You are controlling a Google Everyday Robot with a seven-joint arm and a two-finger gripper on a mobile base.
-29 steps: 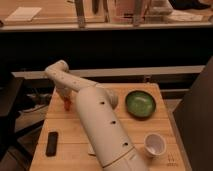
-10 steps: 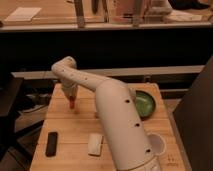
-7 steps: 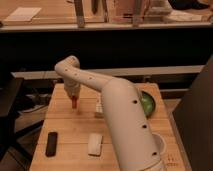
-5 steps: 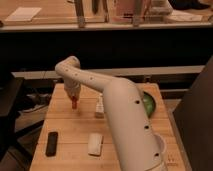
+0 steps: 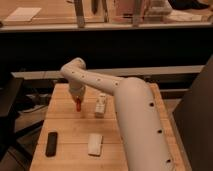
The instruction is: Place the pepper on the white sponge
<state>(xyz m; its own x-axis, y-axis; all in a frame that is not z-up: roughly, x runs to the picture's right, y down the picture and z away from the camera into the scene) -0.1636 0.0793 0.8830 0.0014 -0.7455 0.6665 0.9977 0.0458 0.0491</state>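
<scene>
Wooden slats form the surface (image 5: pixel 65 125), which stands in front of a dark wall. A white arm (image 5: pixel 130 110) reaches in from the right and points its hand (image 5: pixel 77 100) downward over the left rear area, closed on the red-orange pepper (image 5: pixel 78 106), which hangs upright from the fingertips. A cream block (image 5: pixel 101 106) stands just right of the pepper; toward the front edge lie the white sponge (image 5: pixel 95 144) and, well apart to its left, a black rectangle (image 5: pixel 51 143).
</scene>
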